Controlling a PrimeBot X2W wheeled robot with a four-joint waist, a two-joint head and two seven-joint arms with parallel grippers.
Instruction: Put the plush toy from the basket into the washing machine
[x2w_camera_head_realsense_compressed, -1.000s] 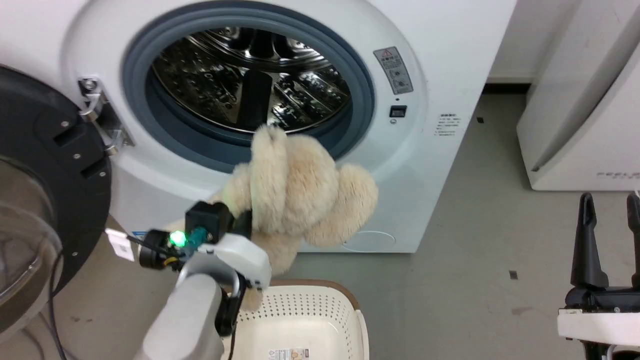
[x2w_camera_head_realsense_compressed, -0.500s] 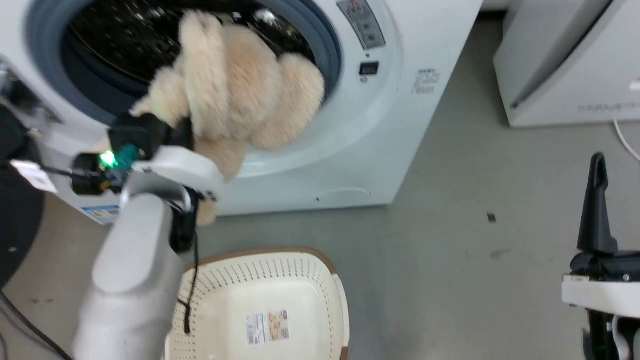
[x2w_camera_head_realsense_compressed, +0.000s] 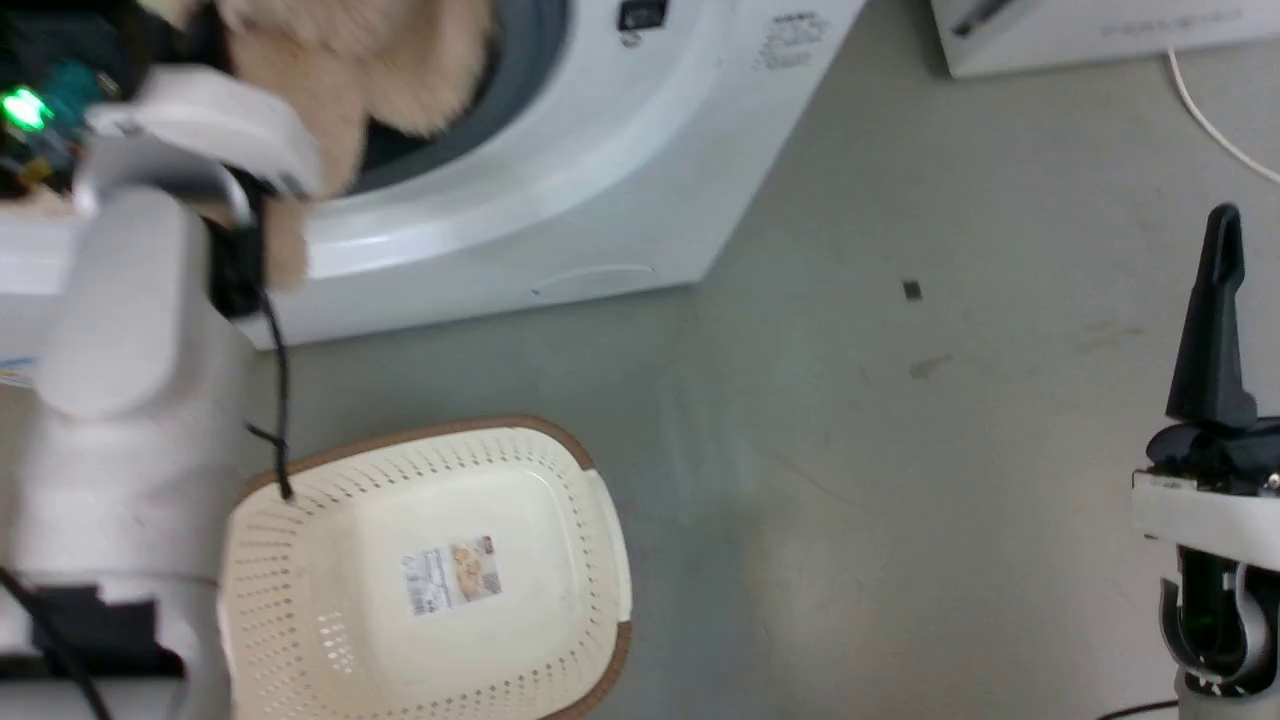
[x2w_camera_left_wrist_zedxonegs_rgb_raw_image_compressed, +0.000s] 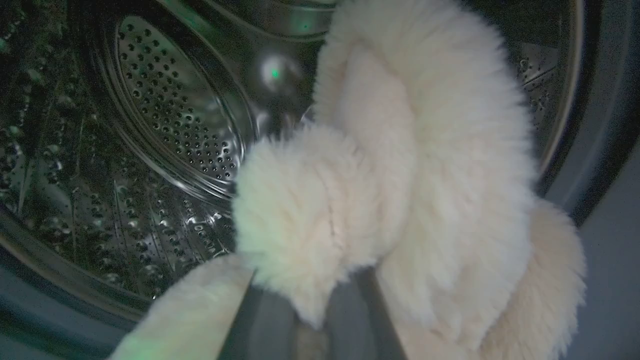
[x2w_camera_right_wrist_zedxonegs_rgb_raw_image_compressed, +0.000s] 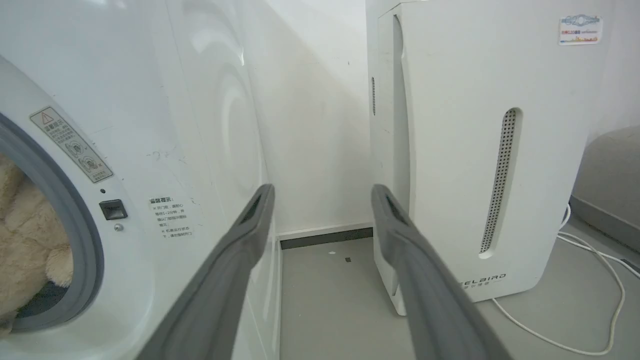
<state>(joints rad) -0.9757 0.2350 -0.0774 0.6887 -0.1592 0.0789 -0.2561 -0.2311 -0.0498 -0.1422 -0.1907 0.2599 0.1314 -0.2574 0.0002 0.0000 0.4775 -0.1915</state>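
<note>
Plush toy (x2w_camera_left_wrist_zedxonegs_rgb_raw_image_compressed: 430, 165) clamped in my left tool (x2w_camera_left_wrist_zedxonegs_rgb_raw_image_compressed: 310, 300), partway through washing machine (x2w_camera_head_realsense_compressed: 560, 170) porthole (x2w_camera_head_realsense_compressed: 525, 55). My right tool (x2w_camera_right_wrist_zedxonegs_rgb_raw_image_compressed: 322, 192) spread wide, holding nothing. Basket (x2w_camera_head_realsense_compressed: 600, 520) on floor (x2w_camera_head_realsense_compressed: 850, 450) nearby.

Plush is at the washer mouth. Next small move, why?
Likely ease the left gripper deeper into the washing machine before opening: the plush toy sits only partly inside, fur hanging out over the gasket, so releasing now risks a spill.

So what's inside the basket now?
The basket holds a label sticker; the plush toy is at the washing machine porthole. The left forearm is beside the basket's left side.
</note>
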